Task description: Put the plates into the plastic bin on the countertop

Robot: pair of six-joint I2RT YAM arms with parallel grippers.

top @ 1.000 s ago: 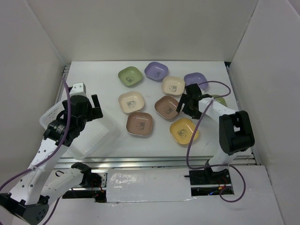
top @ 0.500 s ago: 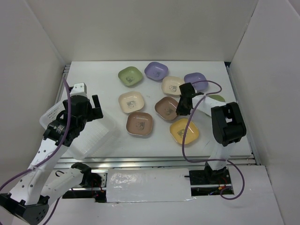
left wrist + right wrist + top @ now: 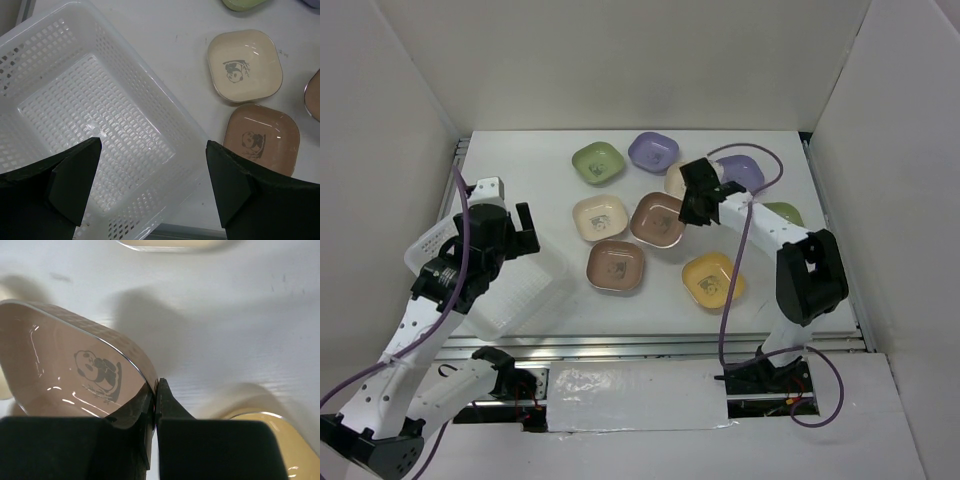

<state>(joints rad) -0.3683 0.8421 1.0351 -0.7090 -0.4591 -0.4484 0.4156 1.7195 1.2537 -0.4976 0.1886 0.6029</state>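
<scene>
The left gripper hung wide open over the plastic bin at near left. Beyond, the right gripper, open a second earlier, had pinched the brown plate by its rim and swung it towards the bin.

Top external: high, from near side, looks down and forward; whole countertop in view, from far off.

Left wrist: looks straight down, close, over near-left part: plastic bin, cream plate, near brown plate. All three also in top view.

Right wrist: very close, low, at rim of far brown plate; yellow plate at frame edge. Both also in top view.
</scene>
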